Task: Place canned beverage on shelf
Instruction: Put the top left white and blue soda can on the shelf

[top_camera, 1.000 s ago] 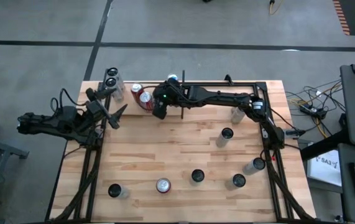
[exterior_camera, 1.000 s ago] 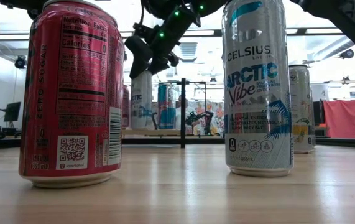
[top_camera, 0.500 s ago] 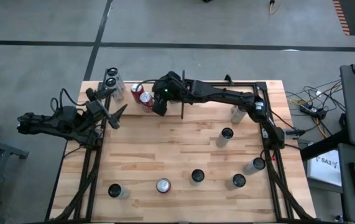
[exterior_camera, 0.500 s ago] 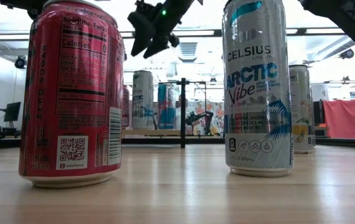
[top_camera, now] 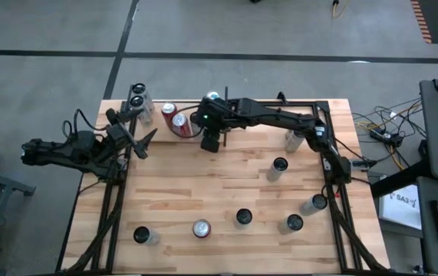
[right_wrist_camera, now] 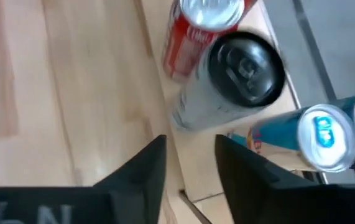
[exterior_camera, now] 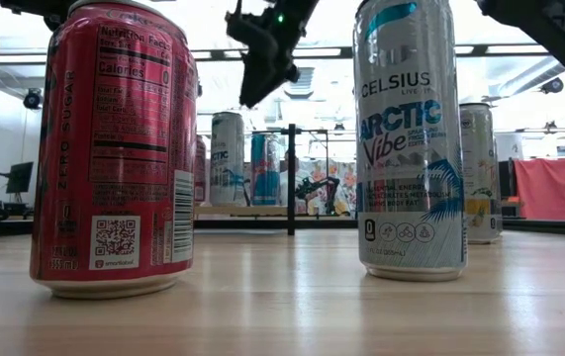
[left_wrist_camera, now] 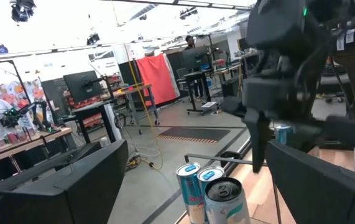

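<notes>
A silver canned beverage with a black top (right_wrist_camera: 227,81) stands upright on its base on the pale plywood shelf (right_wrist_camera: 205,177) at the table's far edge. It shows in the low view too (exterior_camera: 228,158). A red can (right_wrist_camera: 196,25) and a blue can (right_wrist_camera: 320,137) stand close by it. My right gripper (right_wrist_camera: 189,168) hangs above and just to the near side of the silver can, high in the low view (exterior_camera: 255,97). Its fingers are a little apart with nothing between them. My left gripper (top_camera: 143,142) waits open at the table's left edge.
Several loose cans stand across the near half of the table, among them a red one (exterior_camera: 114,148) and a silver-and-blue one (exterior_camera: 409,138) near the front. A black upright rod (exterior_camera: 290,178) stands at the shelf. Two more cans (top_camera: 136,96) stand at the far left corner.
My right gripper has moved clear of the silver can's top and drawn back toward the table's near and right side. It has tipped more steeply downward and its fingers have closed partway. The can stays upright on the shelf.
</notes>
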Tool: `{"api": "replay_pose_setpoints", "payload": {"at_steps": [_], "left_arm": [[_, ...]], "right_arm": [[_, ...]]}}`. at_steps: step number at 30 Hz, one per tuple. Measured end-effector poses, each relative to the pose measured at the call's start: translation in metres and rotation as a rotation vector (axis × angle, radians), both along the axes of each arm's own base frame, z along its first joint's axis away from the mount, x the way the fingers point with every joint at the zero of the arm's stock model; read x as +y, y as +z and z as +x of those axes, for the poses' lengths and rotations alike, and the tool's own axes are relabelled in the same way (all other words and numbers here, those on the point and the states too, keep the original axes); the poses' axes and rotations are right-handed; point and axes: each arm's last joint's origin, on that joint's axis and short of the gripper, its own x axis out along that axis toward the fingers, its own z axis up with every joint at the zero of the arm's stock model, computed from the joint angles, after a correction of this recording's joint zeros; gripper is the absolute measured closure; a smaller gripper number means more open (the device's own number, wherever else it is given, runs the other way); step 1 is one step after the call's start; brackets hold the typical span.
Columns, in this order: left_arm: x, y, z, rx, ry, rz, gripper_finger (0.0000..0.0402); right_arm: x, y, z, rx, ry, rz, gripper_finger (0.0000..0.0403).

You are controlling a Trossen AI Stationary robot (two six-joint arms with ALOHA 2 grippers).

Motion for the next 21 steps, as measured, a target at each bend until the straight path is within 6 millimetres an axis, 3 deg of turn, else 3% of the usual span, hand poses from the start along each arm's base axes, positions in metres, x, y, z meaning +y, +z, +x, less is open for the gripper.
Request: {"api": "replay_pose_setpoints", "payload": {"at_steps": [8,16,21], "left_arm": [[0.000,0.000,0.000,0.000,0.000,0.000,0.0038],[0.000,0.000,0.001,0.003,0.001,0.003,0.0038],[0.000,0.000,0.001,0.006,0.001,0.004,0.0038]], "right_arm": [[-0.011,-0.033,0.020,0.040,0.083,-0.073,0.0383],[-0.028,-0.034,0.023,0.018,0.039,-0.159,0.0393],[-0.026,-0.034,0.023,0.023,0.048,-0.160,0.0394]]}}
